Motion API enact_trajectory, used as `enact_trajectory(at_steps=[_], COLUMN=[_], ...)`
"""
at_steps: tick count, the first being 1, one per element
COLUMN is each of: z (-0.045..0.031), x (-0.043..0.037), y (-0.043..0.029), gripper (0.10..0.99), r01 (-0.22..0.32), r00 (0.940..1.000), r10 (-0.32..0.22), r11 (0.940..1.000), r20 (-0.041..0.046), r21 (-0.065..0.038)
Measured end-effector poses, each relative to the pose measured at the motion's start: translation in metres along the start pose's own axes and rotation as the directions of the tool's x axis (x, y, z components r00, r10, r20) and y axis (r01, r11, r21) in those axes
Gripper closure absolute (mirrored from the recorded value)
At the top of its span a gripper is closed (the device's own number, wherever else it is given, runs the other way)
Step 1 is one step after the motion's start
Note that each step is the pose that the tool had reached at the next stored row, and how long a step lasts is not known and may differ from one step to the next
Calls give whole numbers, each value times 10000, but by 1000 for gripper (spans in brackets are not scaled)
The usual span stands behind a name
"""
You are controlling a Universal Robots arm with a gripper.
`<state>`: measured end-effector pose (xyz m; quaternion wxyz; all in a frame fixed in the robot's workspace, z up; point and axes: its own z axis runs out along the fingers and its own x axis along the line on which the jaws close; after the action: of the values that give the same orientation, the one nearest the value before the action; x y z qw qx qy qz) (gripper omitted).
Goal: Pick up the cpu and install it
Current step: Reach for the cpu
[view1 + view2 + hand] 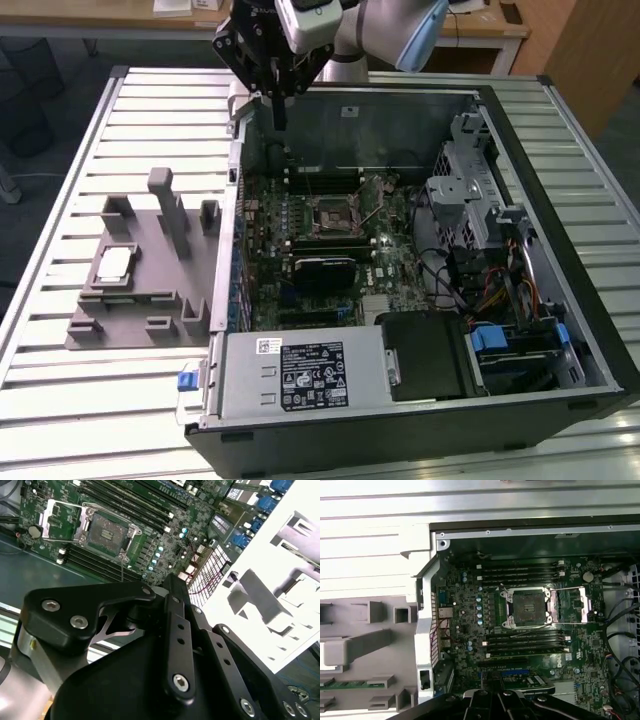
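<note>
The cpu [113, 262], a small silvery square chip, lies flat in a recess of the grey plastic tray [150, 300] at the exterior view's left, outside the computer case. My gripper [279, 118] hangs above the far left corner of the open case [560, 250], well away from the cpu. Its fingers look shut and hold nothing. The empty metal-framed socket [333, 215] with a dark centre sits mid-motherboard; in both wrist views the socket [527, 608] [107, 530] has its frame and lever swung open. The gripper's black linkage [175, 645] is close to the camera.
The case lies on its side on a slatted metal table [60, 400]. Inside it are memory slots [520, 572], a power supply [300, 375], drive cages [470, 200] and cable bundles [500, 290]. Upright pegs [165, 205] rise from the tray.
</note>
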<state>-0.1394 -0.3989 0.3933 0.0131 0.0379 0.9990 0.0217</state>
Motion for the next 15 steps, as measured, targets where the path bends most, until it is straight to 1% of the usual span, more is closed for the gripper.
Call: enact_trajectory(at_steps=[15], z=[-4], x=[152], y=[-11], gripper=[980], r01=[-5], r00=[10000], r10=[5], r11=[10000], r20=[0], r21=[0])
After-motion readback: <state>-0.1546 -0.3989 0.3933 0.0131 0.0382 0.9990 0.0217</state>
